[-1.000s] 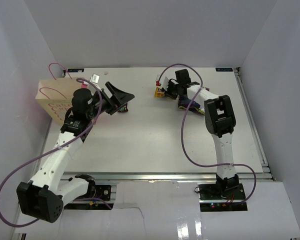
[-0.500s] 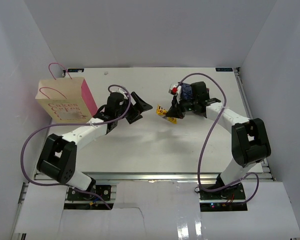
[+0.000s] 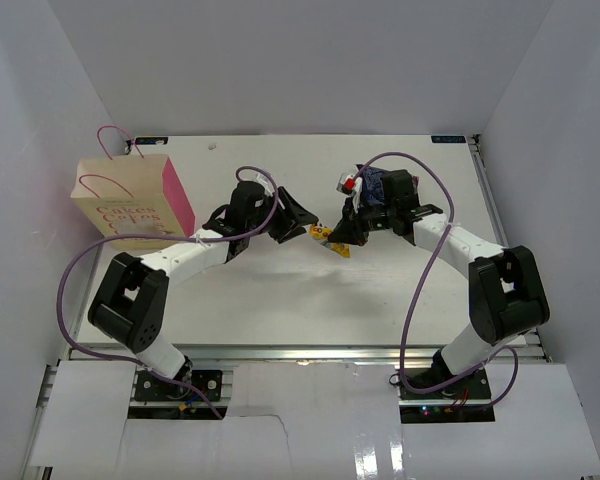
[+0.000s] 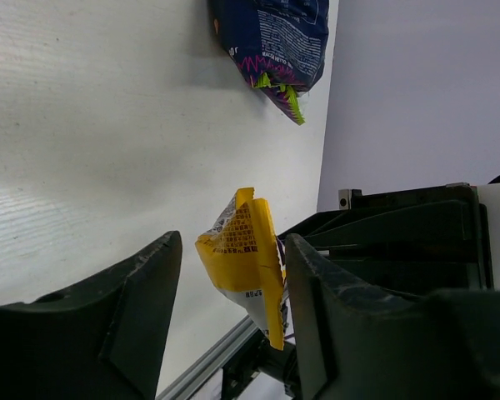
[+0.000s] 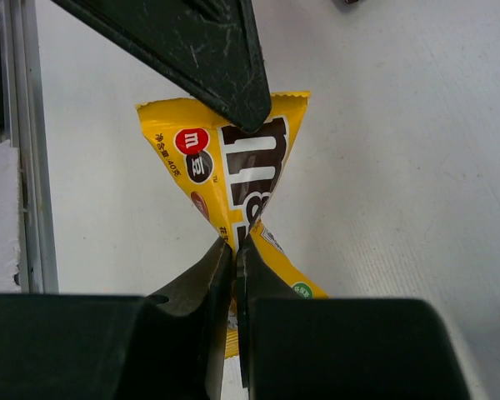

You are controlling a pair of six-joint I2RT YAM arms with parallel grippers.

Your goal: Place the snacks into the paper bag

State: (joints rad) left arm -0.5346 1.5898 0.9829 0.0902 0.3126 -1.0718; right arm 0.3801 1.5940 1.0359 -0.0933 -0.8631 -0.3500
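the right gripper [image 5: 233, 246] has its jaws pressed together on a yellow packet [image 5: 246, 167], pinching it at its narrow lower part so the wrapper fans out above the fingertips. the packet is held above the white table [image 3: 280, 300], close to the table's centre in the top view. its face carries the big brown "m" lettering of the m&m's logo, with a red disc and a brown disc beside it, the red one with a small "m" and the brown one with a chinese character. a line of tiny print runs along the left edge, too small to read. its other side, in the left wrist view, shows a block of fine brown print, also unreadable.

the left gripper [image 4: 231, 250] reaches in from 9 o'clock of the packet. its jaws are spread, one on each side of the wrapper's upper end, and a gap shows on at least one side.

a dark blue snack bag [image 4: 271, 33] lies flat on the table, toward 1 o'clock of the packet, with white small print, pink zigzags and a green tip.

the paper bag [image 3: 125, 205] stands upright at the table's 10 o'clock corner, pink side panel toward the centre. its front has pink lettering, not legible here.
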